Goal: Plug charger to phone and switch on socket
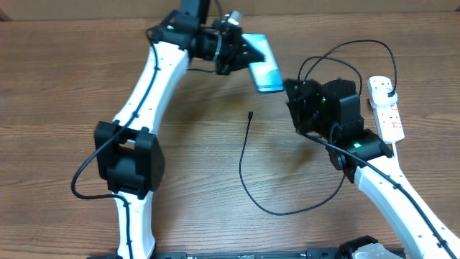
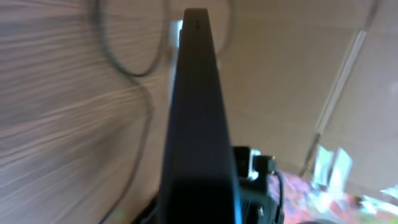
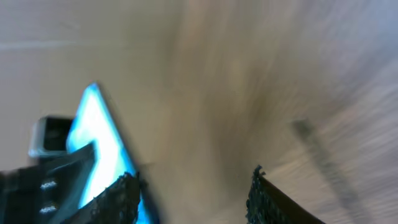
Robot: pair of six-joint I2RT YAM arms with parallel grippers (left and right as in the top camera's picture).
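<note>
The left end effector (image 1: 246,56) is clamped on the phone (image 1: 264,72), holding it tilted above the table (image 1: 57,86). The charger (image 1: 241,162) lies on the table, its small tip free, near the phone. The right end effector (image 3: 194,183) gapes wide and empty beside the phone. The socket (image 1: 388,115) lies far right, and the charger's other end reaches it.

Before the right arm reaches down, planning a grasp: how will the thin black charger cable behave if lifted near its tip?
Probably floppy: the charger cable lies in loose curves on the table, so it should sag and trail. Likely light, being so thin. Its small tip may twist.
</note>
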